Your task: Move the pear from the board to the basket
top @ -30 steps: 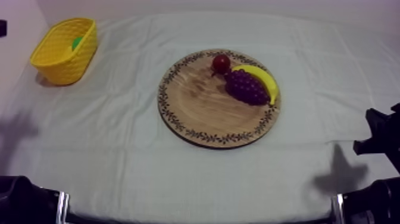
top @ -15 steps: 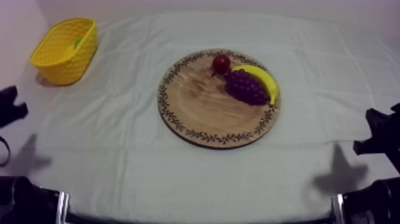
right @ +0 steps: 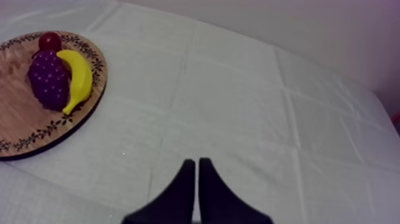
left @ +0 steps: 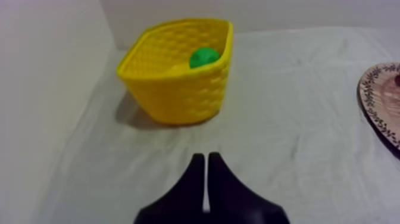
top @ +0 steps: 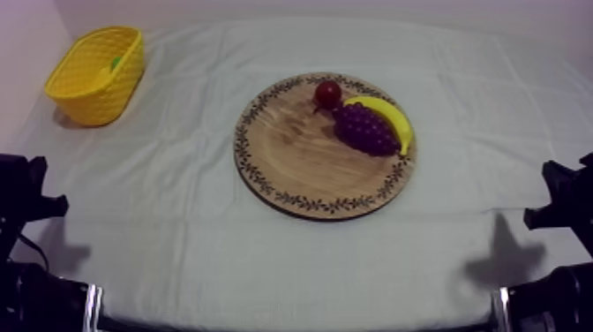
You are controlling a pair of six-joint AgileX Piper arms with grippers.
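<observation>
Our left gripper (left: 206,156): fingers pressed together, nothing held, over bare cloth (left: 286,119) near the yellow basket (left: 172,89). Our right gripper (right: 196,161): same, closed and empty. We see the pear (left: 204,57) inside the basket, upper left of the top view. The wooden board (top: 291,159), centre, carries banana (top: 393,119), grapes (top: 364,128) and small red fruit (top: 328,94).

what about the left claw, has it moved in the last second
Yes: in the top view the left claw has come further in from the left edge and down toward the table.
</observation>
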